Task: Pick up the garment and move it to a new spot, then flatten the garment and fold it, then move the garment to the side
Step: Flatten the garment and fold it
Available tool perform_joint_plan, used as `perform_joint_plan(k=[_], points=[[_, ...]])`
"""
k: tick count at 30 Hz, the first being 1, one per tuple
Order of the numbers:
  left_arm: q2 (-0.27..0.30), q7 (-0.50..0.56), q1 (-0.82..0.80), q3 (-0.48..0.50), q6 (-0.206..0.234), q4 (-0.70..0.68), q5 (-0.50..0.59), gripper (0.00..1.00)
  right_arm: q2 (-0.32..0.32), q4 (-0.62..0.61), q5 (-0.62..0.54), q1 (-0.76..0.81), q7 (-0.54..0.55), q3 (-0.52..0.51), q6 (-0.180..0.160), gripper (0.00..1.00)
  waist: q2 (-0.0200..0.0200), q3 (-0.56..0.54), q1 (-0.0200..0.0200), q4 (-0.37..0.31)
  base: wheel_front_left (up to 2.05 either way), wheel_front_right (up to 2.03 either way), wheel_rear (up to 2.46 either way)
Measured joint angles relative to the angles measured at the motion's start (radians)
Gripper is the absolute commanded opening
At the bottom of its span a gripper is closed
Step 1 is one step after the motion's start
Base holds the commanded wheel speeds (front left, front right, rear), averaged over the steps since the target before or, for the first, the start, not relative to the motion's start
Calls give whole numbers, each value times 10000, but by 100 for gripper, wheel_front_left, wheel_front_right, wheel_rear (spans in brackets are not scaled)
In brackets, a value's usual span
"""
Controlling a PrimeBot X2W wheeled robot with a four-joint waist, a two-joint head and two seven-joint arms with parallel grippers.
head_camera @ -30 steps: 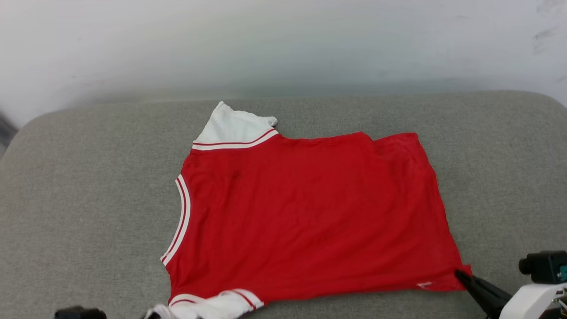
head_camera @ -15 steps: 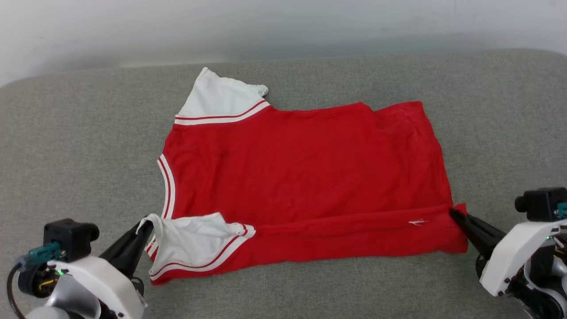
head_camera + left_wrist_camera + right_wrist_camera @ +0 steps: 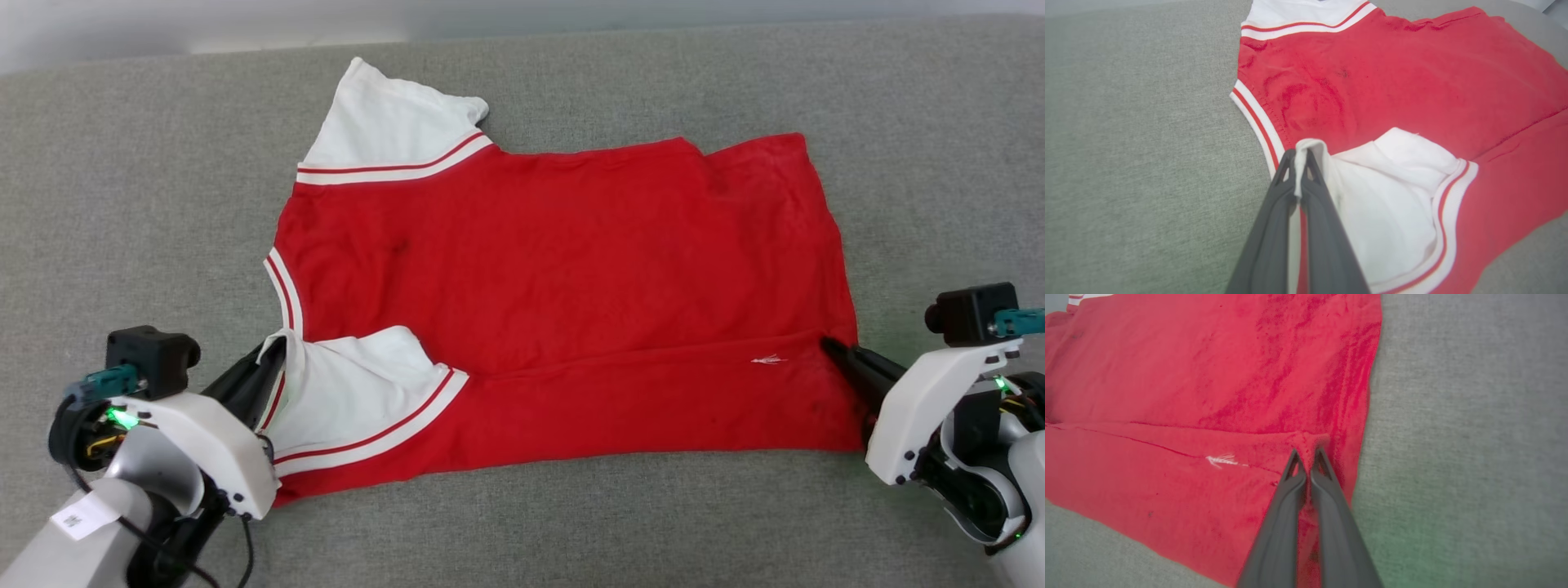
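The garment (image 3: 555, 269), a red jersey with white sleeves and red-white striped trim, lies plain side up on the grey cushion (image 3: 131, 180). Its near edge is folded up over the body as a red band (image 3: 620, 400). My left gripper (image 3: 273, 353) is shut on the near white sleeve's edge (image 3: 1306, 147), which it holds turned over onto the red body. My right gripper (image 3: 826, 343) is shut on the near hem corner (image 3: 1308, 443) at the right end of that folded band. A small white thread mark (image 3: 1222, 460) shows on the band. No lettering shows.
The grey fabric cushion (image 3: 1474, 416) runs under everything, with bare room left, right and in front of the garment. A pale wall (image 3: 163, 24) lies beyond its far edge.
Both grippers have carried the near edge of the garment farther over the body, widening the folded band. The head camera has tilted down, so the whole picture has shifted upward.
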Motion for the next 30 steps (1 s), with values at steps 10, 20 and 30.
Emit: perform_joint_plan(k=[10,20,30], points=[[-790,-328,-679,-489,-247,1528,328,100,245,759,-581,-363,29,167,0,100,0,17,-1,129,0,0,0],[-1302,-1429,16,-316,286,2228,245,100,205,391,-1452,339,251,121,0,100,0,-1125,-2,169,0,0,0],[-688,-905,1898,232,1753,353,-196,100,1427,-1141,-2723,2040,2219,-1755,0,100,0,-1853,-4,-10,0,0,0]])
